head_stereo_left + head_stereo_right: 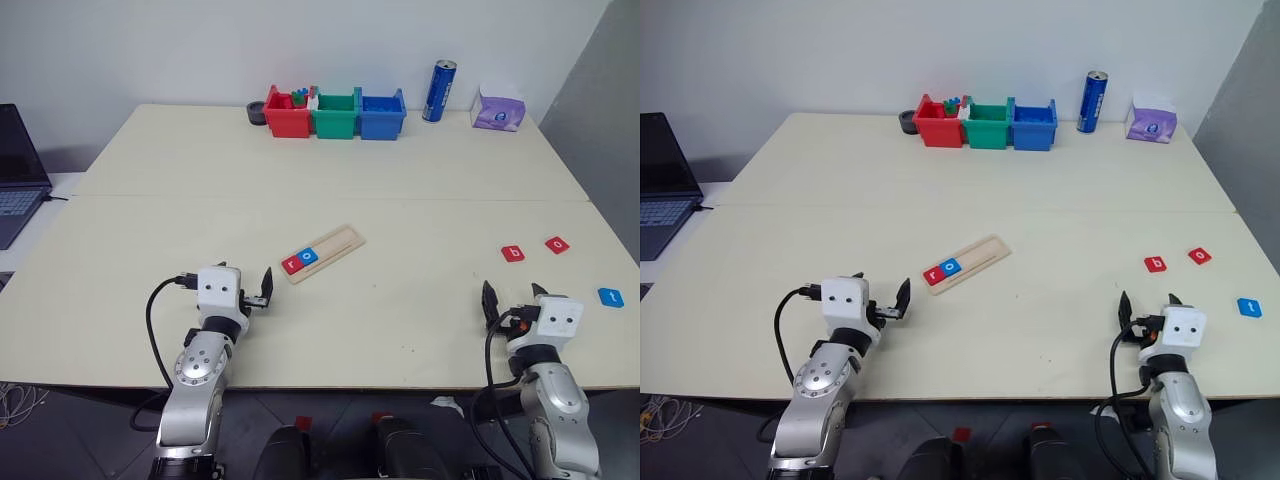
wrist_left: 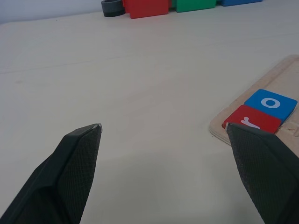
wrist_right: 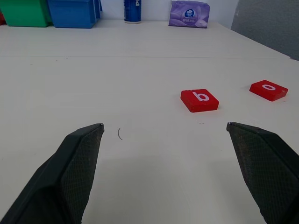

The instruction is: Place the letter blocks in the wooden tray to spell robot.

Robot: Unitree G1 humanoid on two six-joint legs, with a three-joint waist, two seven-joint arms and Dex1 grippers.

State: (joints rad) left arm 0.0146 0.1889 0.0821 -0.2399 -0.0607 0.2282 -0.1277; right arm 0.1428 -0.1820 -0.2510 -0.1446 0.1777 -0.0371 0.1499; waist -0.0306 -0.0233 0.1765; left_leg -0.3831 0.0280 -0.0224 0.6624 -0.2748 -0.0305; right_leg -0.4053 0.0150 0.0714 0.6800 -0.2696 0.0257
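Observation:
The wooden tray (image 1: 340,242) lies slanted at the table's middle. A red "r" block (image 1: 291,265) and a blue "o" block (image 1: 308,256) sit side by side at its near-left end. Three more letter blocks lie loose on the right of the table: a red "b" (image 1: 513,253), a red "o" (image 1: 557,244) and a blue "t" (image 1: 611,297). My left gripper (image 1: 255,288) is open and empty, just left of the tray's near end. Near the front edge my right gripper (image 1: 513,295) is also open and empty, a short way before the red "b" (image 3: 200,100).
Red (image 1: 287,115), green (image 1: 335,117) and blue (image 1: 382,115) bins stand in a row at the far edge, with a black ring (image 1: 256,113) to their left. A blue can (image 1: 438,91) and a purple tissue pack (image 1: 498,110) are at the far right. A laptop (image 1: 15,170) sits far left.

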